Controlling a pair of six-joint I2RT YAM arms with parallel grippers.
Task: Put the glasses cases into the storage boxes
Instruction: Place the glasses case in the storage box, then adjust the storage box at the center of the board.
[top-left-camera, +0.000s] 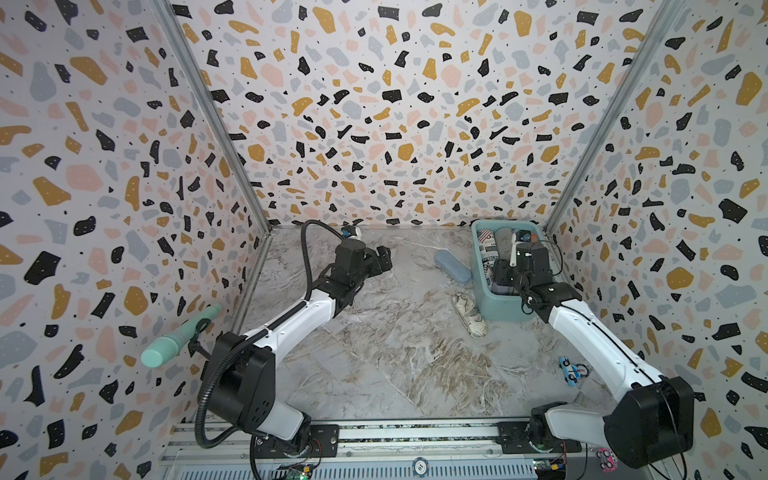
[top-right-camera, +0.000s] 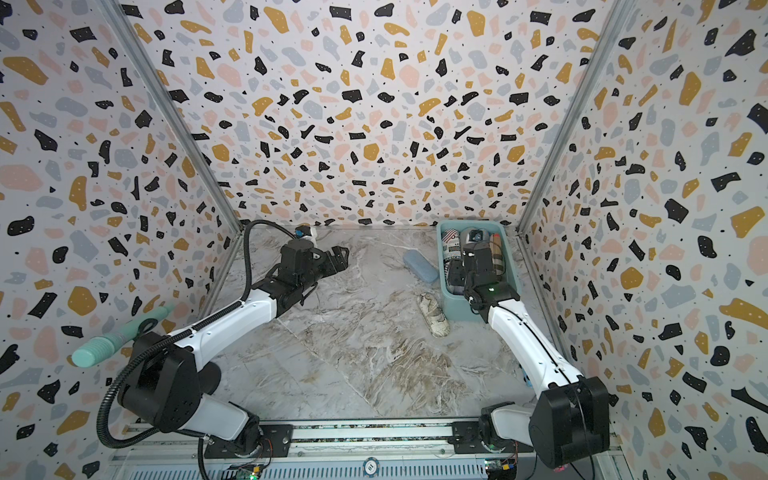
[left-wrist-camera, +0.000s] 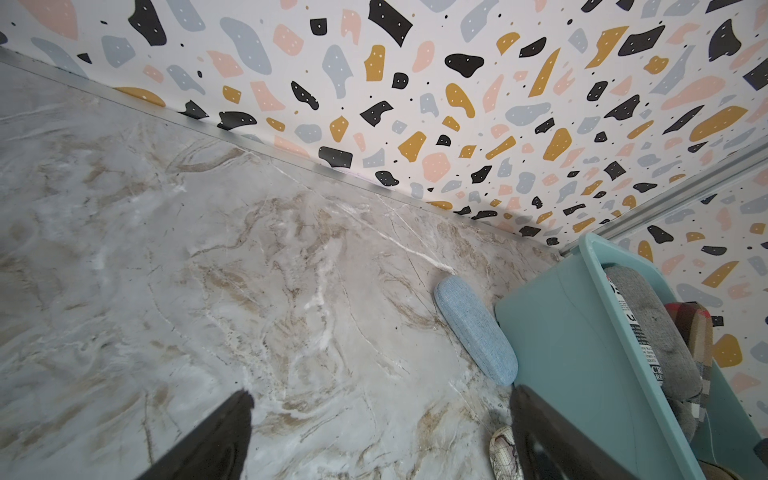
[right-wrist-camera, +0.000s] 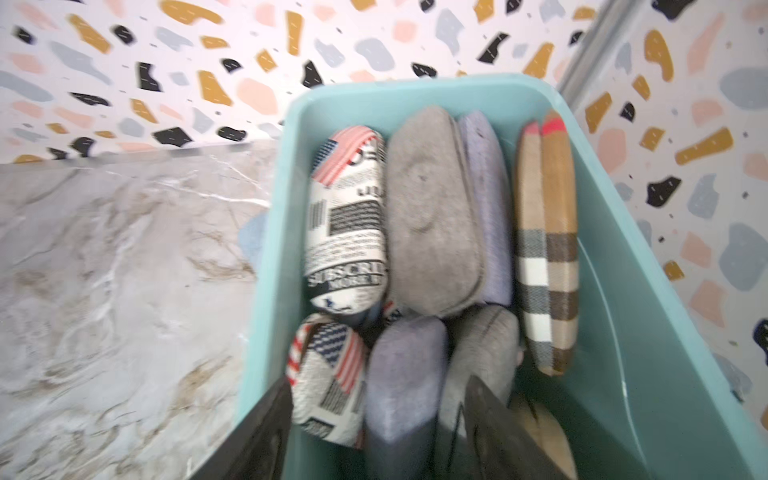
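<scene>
The teal storage box (top-left-camera: 482, 291) (top-right-camera: 446, 309) (right-wrist-camera: 623, 291) stands at the back right corner and holds several glasses cases: newspaper-print (right-wrist-camera: 347, 224), grey (right-wrist-camera: 428, 216), lilac (right-wrist-camera: 486, 208) and brown plaid (right-wrist-camera: 548, 249). My right gripper (right-wrist-camera: 378, 380) (top-left-camera: 503, 280) hangs over the box, open, its fingers above a lilac-grey case (right-wrist-camera: 403, 374) without touching it. A blue case (top-left-camera: 453, 266) (left-wrist-camera: 476, 334) lies on the table against the box's left wall. A map-print case (top-left-camera: 469, 313) (left-wrist-camera: 505, 455) lies nearer the front. My left gripper (top-left-camera: 384, 257) (left-wrist-camera: 380, 392) hovers open and empty, left of the blue case.
A mint-green ribbed cylinder (top-left-camera: 174, 338) sticks out from the left wall on a black stand. Small toy-car stickers (top-left-camera: 571, 370) lie on the marble table under my right arm. Patterned walls close in three sides; a metal rail (top-left-camera: 415, 432) runs along the front.
</scene>
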